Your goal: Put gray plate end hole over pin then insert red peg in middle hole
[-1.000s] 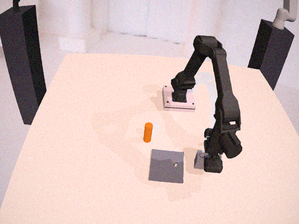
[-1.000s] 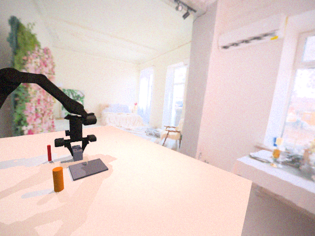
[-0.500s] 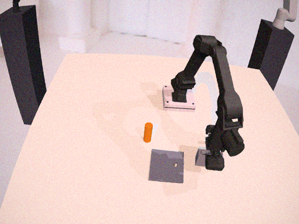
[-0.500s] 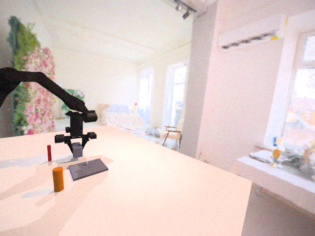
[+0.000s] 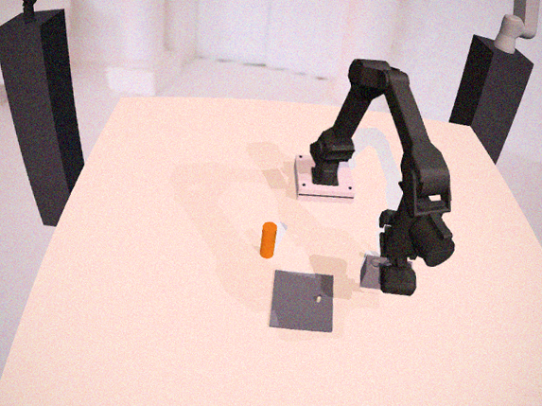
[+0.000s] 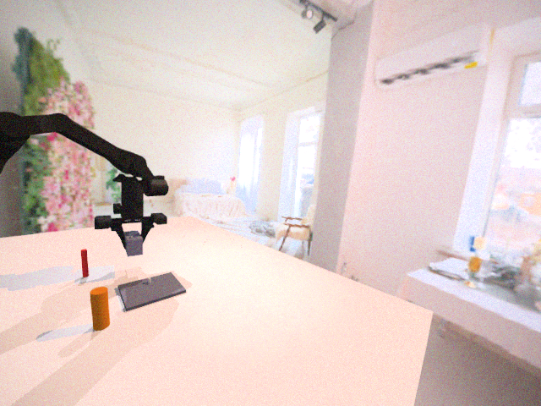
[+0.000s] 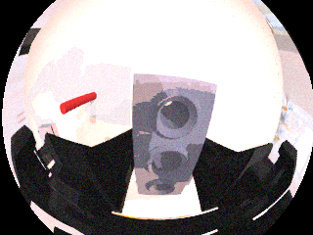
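Your gripper (image 5: pixel 385 269) (image 6: pixel 133 244) (image 7: pixel 163 132) grips the gray plate (image 5: pixel 369 272) (image 6: pixel 134 245) (image 7: pixel 142 113); seating it on the base (image 5: pixel 297 306) (image 6: pixel 152 292) beside it and inserting the peg (image 6: pixel 84 263) (image 7: pixel 78 103) remain.

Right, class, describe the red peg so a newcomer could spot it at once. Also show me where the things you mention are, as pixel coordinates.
On the pale table (image 5: pixel 178 375) (image 6: pixel 305 327), find the dark gray square base (image 5: pixel 297 301) (image 6: pixel 150 293) lying flat. Beyond it in the exterior view stands the red peg (image 6: pixel 84 263) (image 7: pixel 78 103), upright and clearly slimmer than the orange cylinder (image 5: pixel 268 240) (image 6: pixel 100 309).
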Controlling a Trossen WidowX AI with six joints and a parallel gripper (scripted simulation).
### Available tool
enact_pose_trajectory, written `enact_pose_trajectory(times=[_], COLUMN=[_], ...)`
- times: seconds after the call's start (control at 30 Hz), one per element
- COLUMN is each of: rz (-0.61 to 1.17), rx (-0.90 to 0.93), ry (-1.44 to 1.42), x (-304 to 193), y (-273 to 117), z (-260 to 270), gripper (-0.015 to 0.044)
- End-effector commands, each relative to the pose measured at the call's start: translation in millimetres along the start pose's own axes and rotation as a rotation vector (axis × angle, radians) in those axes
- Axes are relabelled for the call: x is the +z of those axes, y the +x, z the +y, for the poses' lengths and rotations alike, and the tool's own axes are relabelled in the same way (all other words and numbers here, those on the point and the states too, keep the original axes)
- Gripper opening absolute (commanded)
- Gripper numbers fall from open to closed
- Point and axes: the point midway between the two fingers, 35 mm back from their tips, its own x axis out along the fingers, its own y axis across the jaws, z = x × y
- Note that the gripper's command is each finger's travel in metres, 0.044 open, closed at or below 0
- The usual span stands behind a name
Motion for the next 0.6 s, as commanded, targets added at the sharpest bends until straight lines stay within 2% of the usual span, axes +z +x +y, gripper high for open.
enact_pose_trajectory(times=[0.0,0.57], rz=[-0.011,-0.011], rx=[-0.016,-0.015], ry=[-0.002,-0.002], x=[1.1,-2.3], y=[-18.7,-68.3], z=[-1.1,6.7], gripper=[0.0000,0.0000])
